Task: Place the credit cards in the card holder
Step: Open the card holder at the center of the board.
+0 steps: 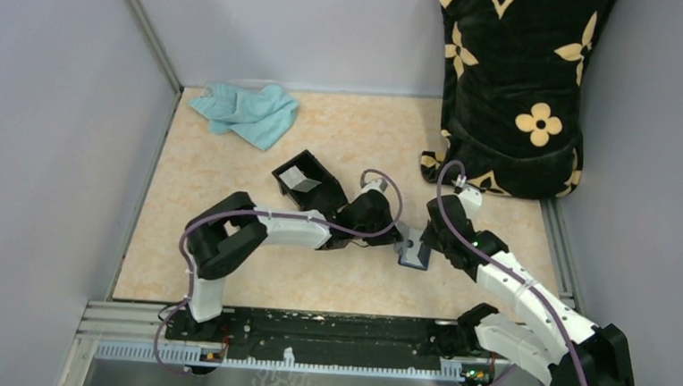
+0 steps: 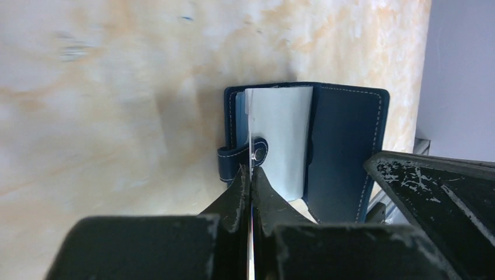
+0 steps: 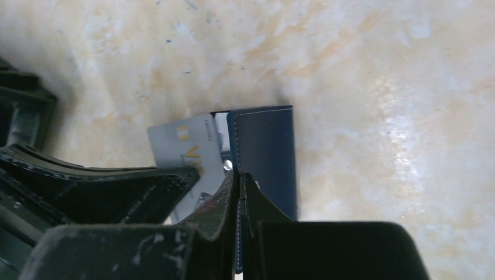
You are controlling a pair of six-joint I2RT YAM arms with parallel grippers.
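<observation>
left gripper: clamped on pale card, edge-on | right gripper: pinching the flap edge of the card holder, which sits at both fingertips with the card's edge behind its flap | count: one holder, two cards | top view only: second card in black box, behind left gripper | clearest in left wrist: snap tab
</observation>
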